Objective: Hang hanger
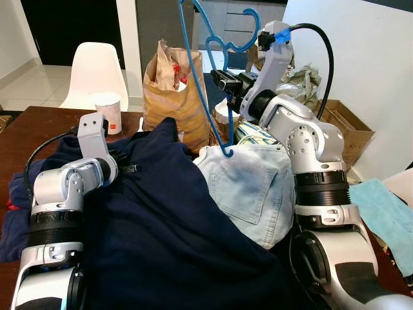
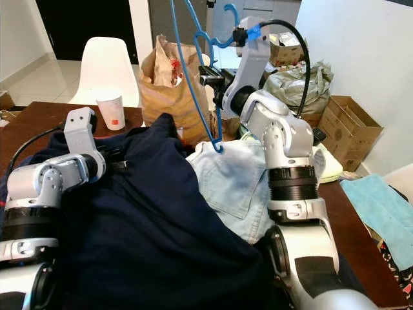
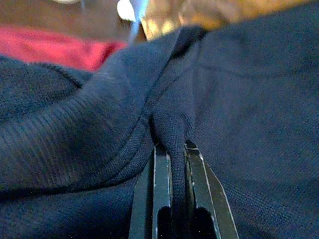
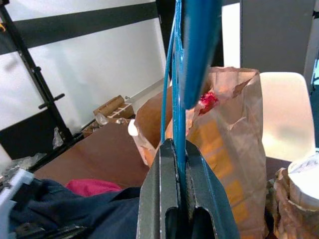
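A blue hanger (image 1: 257,29) is held up over the table, its thin frame running down to a corner just above the pale denim (image 1: 248,187). My right gripper (image 1: 222,79) is raised at the back and shut on the hanger's wire (image 4: 175,99), as the right wrist view (image 4: 177,159) shows. A navy garment (image 1: 168,219) lies heaped across the table in front of me. My left gripper (image 1: 129,168) rests low on it, and in the left wrist view (image 3: 174,164) its fingers are shut on a pinched fold of the navy cloth (image 3: 172,129).
A crumpled brown paper bag (image 1: 171,97) stands behind the clothes, with a paper cup (image 1: 108,111) on the dark wooden table (image 1: 39,129) and a white chair (image 1: 97,71) beyond. A cardboard box (image 1: 345,129) and teal cloth (image 1: 390,213) lie at the right. Red cloth (image 3: 65,50) peeks out under the navy.
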